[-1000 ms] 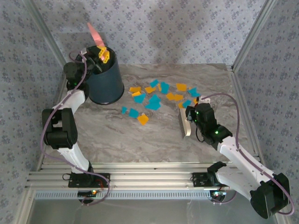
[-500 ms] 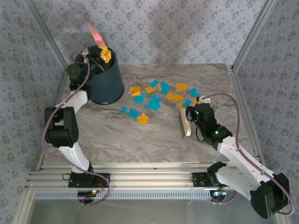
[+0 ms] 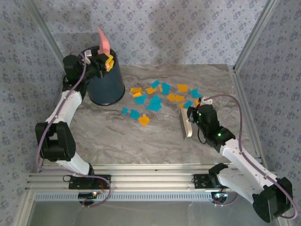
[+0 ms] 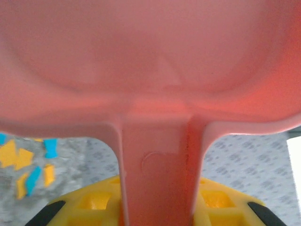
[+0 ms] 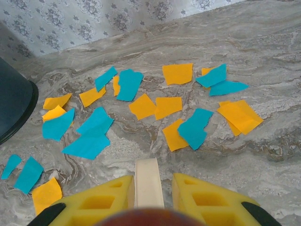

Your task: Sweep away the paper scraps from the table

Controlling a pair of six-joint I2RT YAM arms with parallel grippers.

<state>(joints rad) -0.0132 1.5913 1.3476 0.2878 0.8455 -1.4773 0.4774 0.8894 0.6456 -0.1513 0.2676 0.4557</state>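
Scraps (image 5: 142, 106) lie scattered on the table (image 3: 117, 136) just ahead of the right claw (image 5: 149, 197). That claw is clamped narrow on a pale brush (image 5: 148, 181), set low behind the litter, likely ready to push. The left claw (image 4: 157, 207) pinches a pink dustpan (image 4: 150, 56) by its stem. The pan is upright above the dark bin (image 3: 106, 84) below the claw, probably being emptied.

Closed in by pale blue-grey walls (image 3: 188, 28) with a small floral print, met at slanting aluminium posts (image 3: 254, 35).
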